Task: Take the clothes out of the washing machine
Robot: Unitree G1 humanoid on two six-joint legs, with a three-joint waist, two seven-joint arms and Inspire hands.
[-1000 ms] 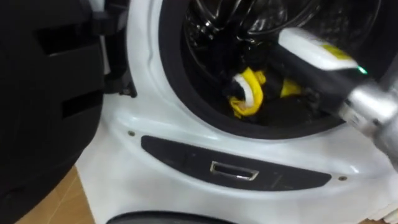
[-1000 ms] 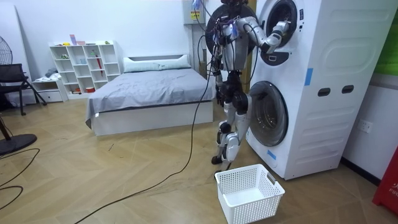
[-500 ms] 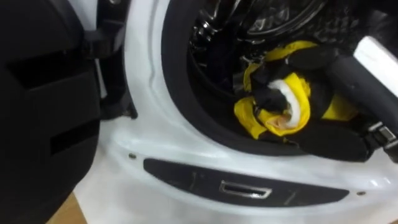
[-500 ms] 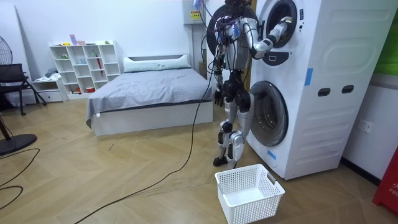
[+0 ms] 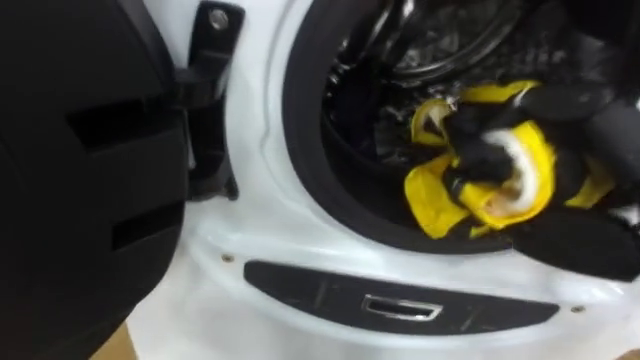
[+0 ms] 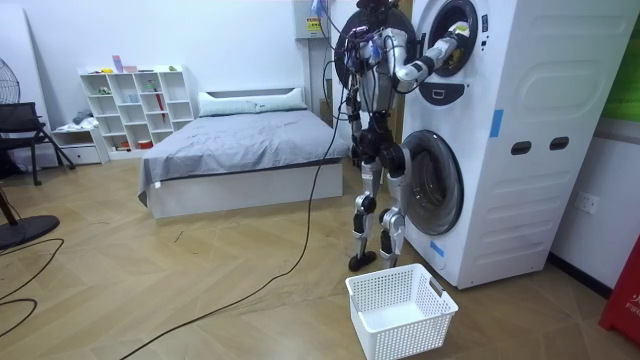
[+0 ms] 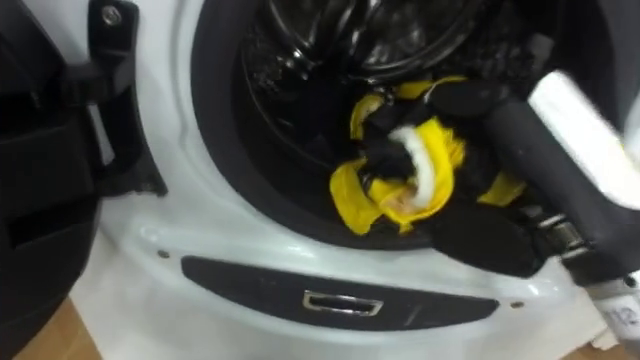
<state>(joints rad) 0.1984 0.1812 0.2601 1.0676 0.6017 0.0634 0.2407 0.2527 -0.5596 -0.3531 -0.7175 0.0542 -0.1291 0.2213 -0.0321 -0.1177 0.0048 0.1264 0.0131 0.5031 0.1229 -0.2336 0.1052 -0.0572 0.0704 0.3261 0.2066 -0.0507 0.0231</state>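
Right robot hand (image 5: 478, 152) clenched on a yellow garment (image 5: 437, 203) at the mouth of the upper washing machine (image 6: 520, 60).

The dark fingers are curled tight round the bunched yellow cloth, which has a white patch in it. The bundle sits over the lower lip of the dark door seal (image 5: 300, 170), in front of the drum (image 5: 450, 40). The black door (image 5: 80, 170) is swung wide on the left, leaving the opening free. A white basket (image 6: 400, 310) stands on the floor by the robot's feet. A second ago only a small fold of yellow showed deeper inside; more of it now shows in the grip.
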